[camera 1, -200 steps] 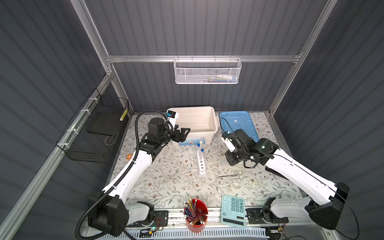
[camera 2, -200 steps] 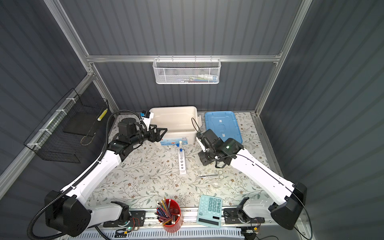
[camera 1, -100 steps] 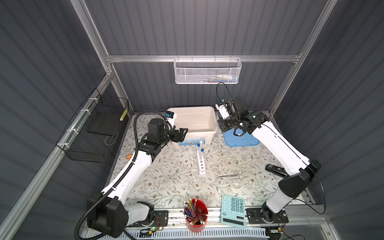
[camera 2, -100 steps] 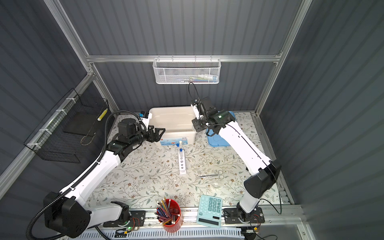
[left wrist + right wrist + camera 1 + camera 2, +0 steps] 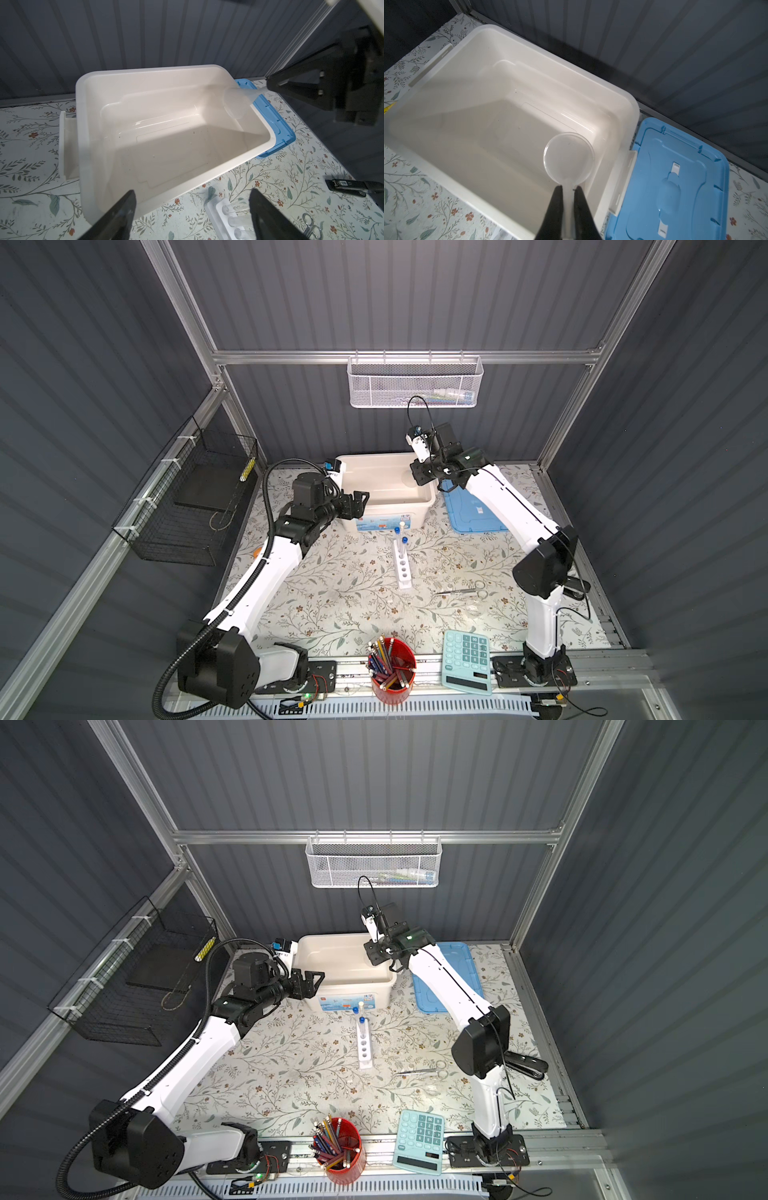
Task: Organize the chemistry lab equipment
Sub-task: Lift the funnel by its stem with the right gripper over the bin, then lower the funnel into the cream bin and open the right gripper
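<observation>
Clearly, funnel (image 5: 569, 160) between right fingers (image 5: 554, 207) (above bin (image 5: 560, 62))

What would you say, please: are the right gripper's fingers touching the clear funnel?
Touching. The right wrist view shows the right gripper's fingers pinching the funnel's stem on both sides, with no gap.

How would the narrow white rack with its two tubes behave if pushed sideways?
Probably tips easily: the rack is narrow, and its blue-capped tubes stand tall at one end. It looks like light plastic, so a low nudge would likely slide it across the table.
</observation>
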{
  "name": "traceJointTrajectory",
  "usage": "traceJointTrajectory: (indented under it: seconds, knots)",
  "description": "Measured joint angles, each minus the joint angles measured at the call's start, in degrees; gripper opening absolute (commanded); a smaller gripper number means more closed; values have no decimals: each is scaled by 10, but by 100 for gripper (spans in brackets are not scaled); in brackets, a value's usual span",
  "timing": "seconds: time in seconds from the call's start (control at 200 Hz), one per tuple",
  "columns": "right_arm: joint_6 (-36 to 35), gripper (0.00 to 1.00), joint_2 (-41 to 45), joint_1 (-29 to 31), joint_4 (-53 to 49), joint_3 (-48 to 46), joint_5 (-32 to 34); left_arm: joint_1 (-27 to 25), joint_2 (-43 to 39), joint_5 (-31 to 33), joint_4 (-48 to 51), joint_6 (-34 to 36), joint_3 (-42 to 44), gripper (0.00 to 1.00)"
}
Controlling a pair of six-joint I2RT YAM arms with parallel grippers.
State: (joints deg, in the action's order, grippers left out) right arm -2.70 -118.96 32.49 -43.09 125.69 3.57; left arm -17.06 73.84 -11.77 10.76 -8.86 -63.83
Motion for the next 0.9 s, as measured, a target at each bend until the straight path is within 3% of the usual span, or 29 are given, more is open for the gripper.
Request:
traceJointTrajectory:
  seconds: [0.285, 0.896]
  knots:
    - [-17, 5, -121, -3, 2, 110, -23, 11, 12, -5, 10, 0, -11, 86]
    - [-53, 7, -252, -6, 3, 182, -64, 29, 37, -22, 21, -5, -17, 85]
